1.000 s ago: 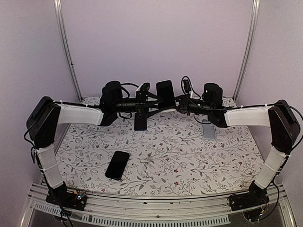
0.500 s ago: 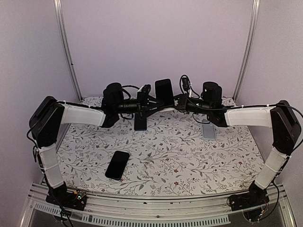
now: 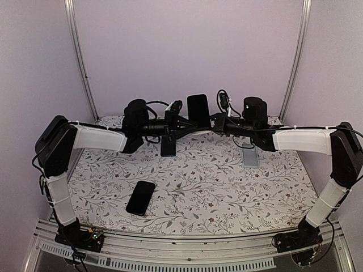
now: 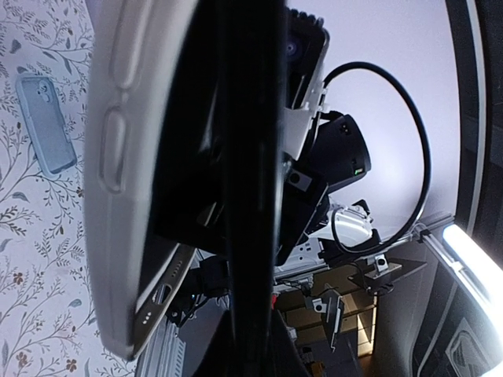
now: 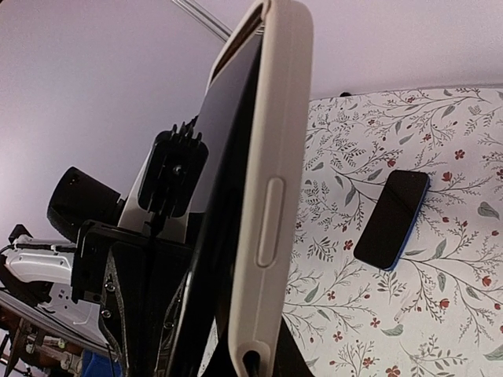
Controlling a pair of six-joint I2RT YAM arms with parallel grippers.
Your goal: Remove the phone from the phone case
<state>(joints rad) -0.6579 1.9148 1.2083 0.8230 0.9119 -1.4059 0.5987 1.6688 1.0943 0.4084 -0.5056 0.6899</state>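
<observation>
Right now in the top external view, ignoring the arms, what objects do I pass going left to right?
Black phone lying flat → dark slab with a blue edge, partly under the left arm → upright black phone in a pale beige case, held aloft → pale blue-grey empty phone case.

Left tool [image 3: 190,126] and right tool [image 3: 213,120] clamped, arms stretched inward.

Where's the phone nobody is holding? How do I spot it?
Look at the flowery table, the near part by the left arm's base. A black phone lies flat there alone; the cased phone is held up in the air at the back.
</observation>
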